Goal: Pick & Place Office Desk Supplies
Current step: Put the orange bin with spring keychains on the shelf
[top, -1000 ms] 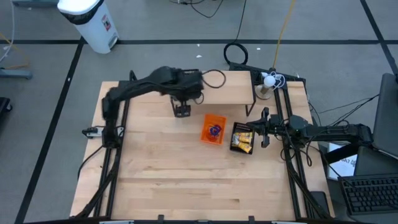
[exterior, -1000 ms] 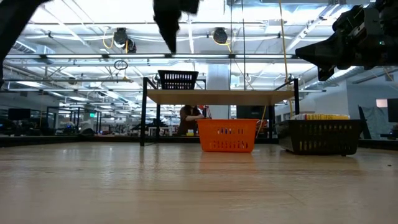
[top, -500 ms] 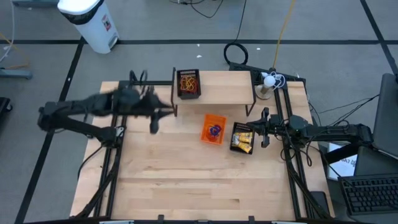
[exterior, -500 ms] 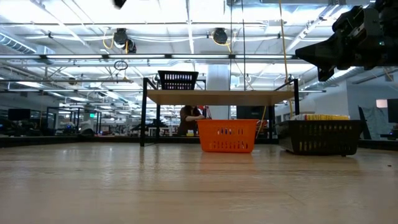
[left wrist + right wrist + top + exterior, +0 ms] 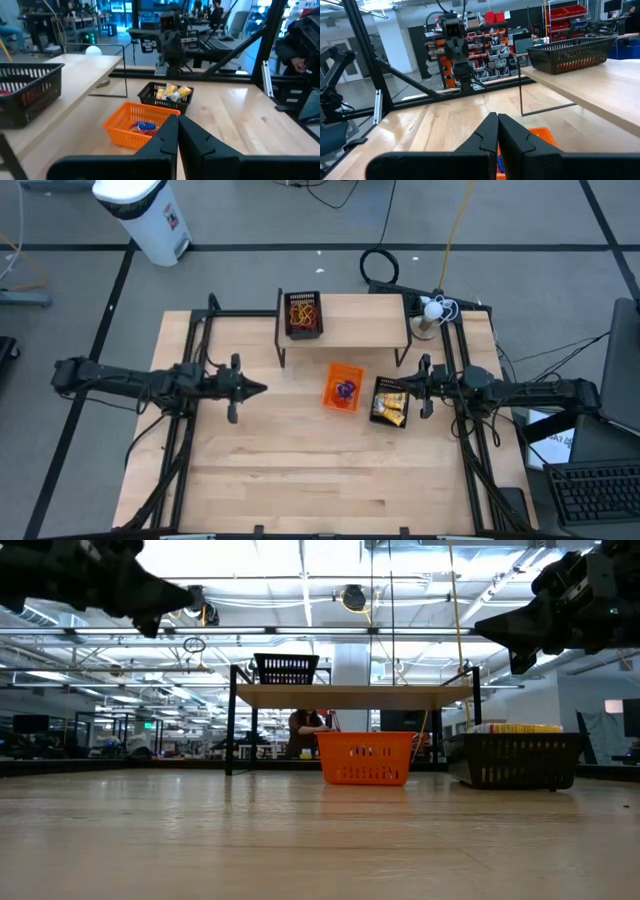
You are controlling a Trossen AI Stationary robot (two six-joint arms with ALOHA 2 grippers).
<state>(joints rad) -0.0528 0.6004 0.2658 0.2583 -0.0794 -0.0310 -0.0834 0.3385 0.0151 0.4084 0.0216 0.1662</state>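
The office desk supplies lie sorted in three bins. Blue and purple rings are in an orange bin at the table's middle. Yellow packets fill a black mesh bin to its right. Red and tan rubber bands sit in a second black mesh bin, which stands on the raised wooden shelf at the far side. My left gripper is shut and empty, level, left of the orange bin. My right gripper is shut and empty, level, by the packet bin's right side.
The shelf's thin black legs stand on the table just beyond the bins. A white ball-shaped lamp and cables sit at the far right corner. Bare wood stretches across the near half of the table. A person shows far behind in the low view.
My left arm has swung back from over the shelf bin toward the table's left edge and down. Its gripper has tipped from pointing down to level and has shut on nothing. The rubber-band bin, covered before, now shows.
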